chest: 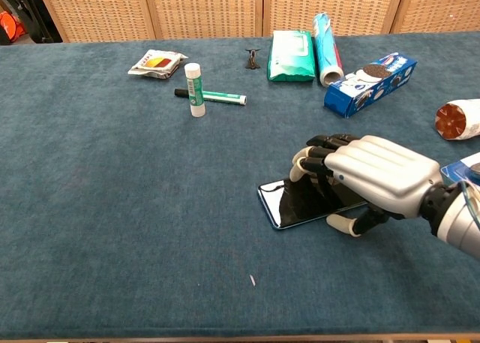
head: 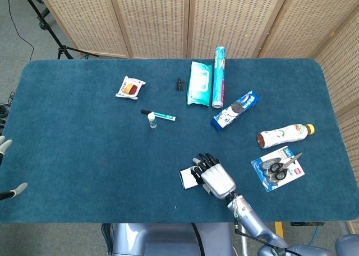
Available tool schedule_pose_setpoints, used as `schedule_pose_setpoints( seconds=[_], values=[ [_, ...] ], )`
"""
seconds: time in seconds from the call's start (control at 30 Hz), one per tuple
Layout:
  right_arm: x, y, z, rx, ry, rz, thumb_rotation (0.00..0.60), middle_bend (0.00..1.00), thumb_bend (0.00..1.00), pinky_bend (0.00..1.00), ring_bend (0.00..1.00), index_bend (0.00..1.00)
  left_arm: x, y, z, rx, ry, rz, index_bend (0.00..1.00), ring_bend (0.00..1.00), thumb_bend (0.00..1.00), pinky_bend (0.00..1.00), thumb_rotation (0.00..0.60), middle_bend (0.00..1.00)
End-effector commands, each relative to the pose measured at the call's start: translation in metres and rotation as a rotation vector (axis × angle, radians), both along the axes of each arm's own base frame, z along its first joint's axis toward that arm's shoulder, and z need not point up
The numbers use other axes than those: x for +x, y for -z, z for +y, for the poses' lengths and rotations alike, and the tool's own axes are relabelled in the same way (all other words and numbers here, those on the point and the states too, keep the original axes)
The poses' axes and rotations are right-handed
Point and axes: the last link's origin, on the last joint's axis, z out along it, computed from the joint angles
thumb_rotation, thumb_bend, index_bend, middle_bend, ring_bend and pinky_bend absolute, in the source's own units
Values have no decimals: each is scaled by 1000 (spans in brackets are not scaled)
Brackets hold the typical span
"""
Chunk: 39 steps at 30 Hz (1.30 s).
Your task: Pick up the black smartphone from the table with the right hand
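Note:
The black smartphone lies flat on the blue table near the front edge, only its left end showing. My right hand arches over its right part. The fingers curl down past the phone's far edge and the thumb sits at its near edge. The phone stays on the cloth, and I see no firm grip on it. Of my left hand, only pale fingertips show at the head view's left edge, spread apart and holding nothing.
To the right lie a scissors pack and a bottle. Further back are a cookie box, a tube, a wipes pack, a marker, a glue stick and a snack packet.

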Motion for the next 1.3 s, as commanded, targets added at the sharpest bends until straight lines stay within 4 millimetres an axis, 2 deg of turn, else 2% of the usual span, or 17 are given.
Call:
schedule_pose_setpoints(
  seconds=[0.03,0.13,0.23,0.4,0.63,0.67,0.77,0.87,0.93,1.03,1.1,1.3],
  values=[
    [1,2,-2,-11,-2,-37,600,262,502,184,162,322,0,0,0,-1,-3,-1,0,0,0,0,600,0],
    [2,4,-5,-23,-8,-78,600,333,620,238,232,398,0,0,0,-1,-1,-1,0,0,0,0,600,0],
    [5,6,-7,-19,-2,-110,600,368,689,252,263,422,0,0,0,1,-2,-1,0,0,0,0,600,0],
    [21,7,-15,-16,-1,-148,600,400,725,257,293,461,0,1,0,-2,-4,2,0,0,0,0,600,0],
    [60,15,-45,-17,-10,-56,600,412,758,260,306,476,0,0,1,1,-6,-1,0,0,0,0,600,0],
    [64,15,-48,-17,-13,-37,600,408,742,261,307,476,0,0,1,2,-6,-1,0,0,0,0,600,0],
    [79,17,-61,-48,-34,30,600,355,575,261,308,474,0,-1,1,1,-6,-4,0,0,0,0,600,0],
    [90,18,-70,-81,-36,55,600,263,479,261,286,417,-1,-2,1,5,-6,-6,0,0,0,0,600,0],
    [98,17,-79,-100,-30,70,600,191,406,261,220,360,-1,-2,1,7,-8,-9,0,0,0,0,600,0],
    [104,14,-85,-113,-16,76,600,120,343,261,124,307,-1,-2,1,6,-9,-9,0,0,0,0,600,0],
    [107,10,-87,-120,-4,73,600,97,317,261,98,296,-1,-2,1,3,-10,-8,0,0,0,0,600,0],
    [105,-18,-78,-129,9,10,600,89,311,261,93,292,-1,-2,1,4,-9,-10,0,0,0,0,600,0]
  ],
)
